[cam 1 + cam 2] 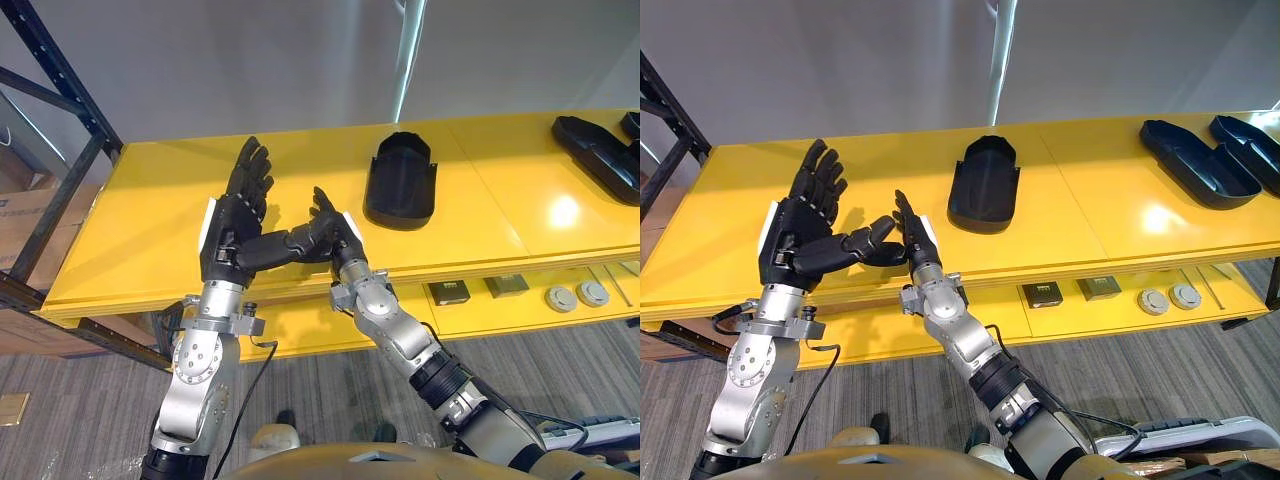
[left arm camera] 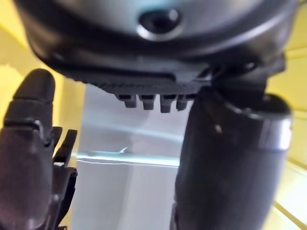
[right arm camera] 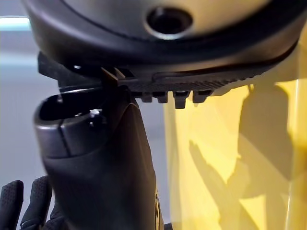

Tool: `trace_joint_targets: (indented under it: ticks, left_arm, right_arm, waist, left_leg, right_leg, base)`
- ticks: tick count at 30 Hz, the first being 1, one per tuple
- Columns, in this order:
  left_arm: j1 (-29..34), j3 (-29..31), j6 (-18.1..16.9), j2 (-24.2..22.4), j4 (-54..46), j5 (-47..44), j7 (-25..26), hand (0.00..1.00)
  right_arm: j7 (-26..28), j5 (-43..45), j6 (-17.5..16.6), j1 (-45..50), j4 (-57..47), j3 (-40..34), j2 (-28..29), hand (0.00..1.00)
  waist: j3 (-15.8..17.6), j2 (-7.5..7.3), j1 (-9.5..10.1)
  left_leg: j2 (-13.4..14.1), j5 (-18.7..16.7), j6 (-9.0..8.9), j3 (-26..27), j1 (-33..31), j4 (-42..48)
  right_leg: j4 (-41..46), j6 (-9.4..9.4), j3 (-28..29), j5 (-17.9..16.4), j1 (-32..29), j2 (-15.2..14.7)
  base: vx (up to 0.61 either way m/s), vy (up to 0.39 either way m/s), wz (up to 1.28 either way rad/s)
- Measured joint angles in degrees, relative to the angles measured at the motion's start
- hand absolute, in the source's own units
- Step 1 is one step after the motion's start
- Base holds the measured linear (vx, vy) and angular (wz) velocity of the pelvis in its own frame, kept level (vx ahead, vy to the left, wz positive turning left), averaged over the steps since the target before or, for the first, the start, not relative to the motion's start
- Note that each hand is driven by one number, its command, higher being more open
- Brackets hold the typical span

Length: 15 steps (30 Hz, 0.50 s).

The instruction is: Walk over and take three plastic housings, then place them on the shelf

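One housing lies on the top board of the yellow shelf, about midway along it and nearer the back edge than the front, open side up, with its rounded end toward the back. A second housing and a third housing lie just beside each other at the shelf's right end, also open side up; the third is cut off by the edge of the view. The last two are well apart from the hands; the first is close beside the right hand.

The left hand stands upright over the left half of the shelf, close to its front edge. Its fingers are straight and spread, its thumb reaches sideways toward the other hand, and it holds nothing. The right hand is raised just beside that thumb, also over the front edge, fingers straight and pointing up, empty as well. Whether the thumb touches the right hand cannot be told.

On the lower board, below the front edge toward the right, sit two dark square parts and two grey discs. A dark frame post slants at the shelf's left end.
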Motion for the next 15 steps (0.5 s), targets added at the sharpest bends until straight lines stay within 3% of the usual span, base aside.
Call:
trace_joint_targets:
  ticks: [7,15]
  left_arm:
    - [0.00,-3.05,-0.05,-0.61,3.02,-2.16,-3.38,1.00]
    - [-0.01,-5.76,-0.09,-0.58,4.17,-2.07,-6.39,1.00]
  right_arm:
    - [-5.40,-0.05,-2.38,-1.65,5.13,-2.13,1.77,1.00]
    - [-7.33,-2.09,-3.28,-0.89,5.24,-4.39,1.88,1.00]
  waist:
    - [-0.12,-0.01,0.02]
    - [-0.16,0.05,-0.19]
  left_leg:
    - [0.66,0.73,-0.62,0.30,0.74,-1.05]
    - [0.74,0.76,-0.68,0.36,0.72,-1.20]
  right_leg:
    - [0.00,-0.57,-0.05,-0.64,0.11,0.84]
    - [0.00,-0.71,-0.20,-0.76,0.05,0.91]
  base:
    - [0.00,-0.007,-0.02]
    - [0.00,0.000,0.00]
